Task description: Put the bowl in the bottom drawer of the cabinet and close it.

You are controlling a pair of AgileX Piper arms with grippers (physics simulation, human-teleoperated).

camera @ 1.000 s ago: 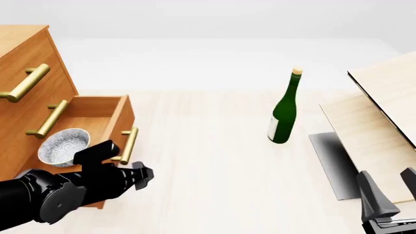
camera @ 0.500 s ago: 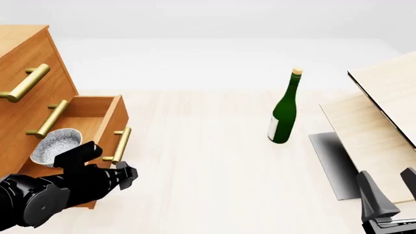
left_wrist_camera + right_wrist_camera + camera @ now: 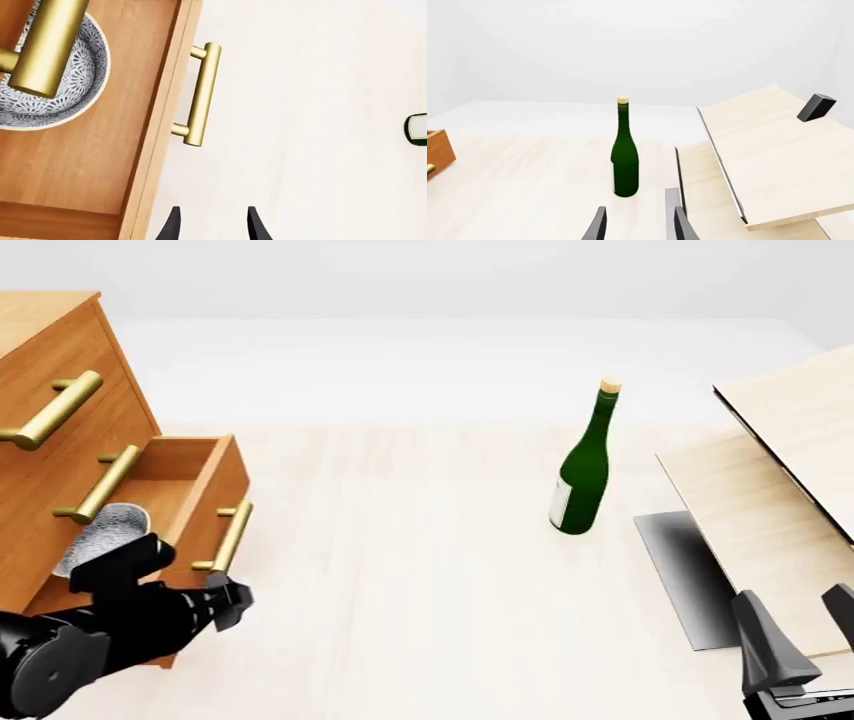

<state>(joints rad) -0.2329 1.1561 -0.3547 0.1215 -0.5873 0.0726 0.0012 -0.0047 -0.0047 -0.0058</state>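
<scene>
The speckled white-grey bowl (image 3: 96,532) (image 3: 63,95) lies inside the bottom drawer (image 3: 200,502) (image 3: 93,165) of the orange-brown cabinet (image 3: 54,370). That drawer stands partly open, and its brass handle (image 3: 224,538) (image 3: 200,95) faces the table. In the left wrist view the middle drawer's handle (image 3: 47,45) covers part of the bowl. My left gripper (image 3: 230,602) (image 3: 212,227) is open and empty, close to the drawer front just below its handle. My right gripper (image 3: 790,605) (image 3: 637,227) is open and empty at the near right, far from the cabinet.
A green wine bottle (image 3: 585,465) (image 3: 624,155) stands upright mid-table, right of the drawer. Pale wooden boards (image 3: 781,470) (image 3: 774,150) lean at the right over a dark grey plate (image 3: 681,570). A small black block (image 3: 815,107) sits on the upper board.
The bottom drawer has slid further into the cabinet with the bowl in it. My left arm has moved left and nearer along with the drawer front. The right arm has not moved.
</scene>
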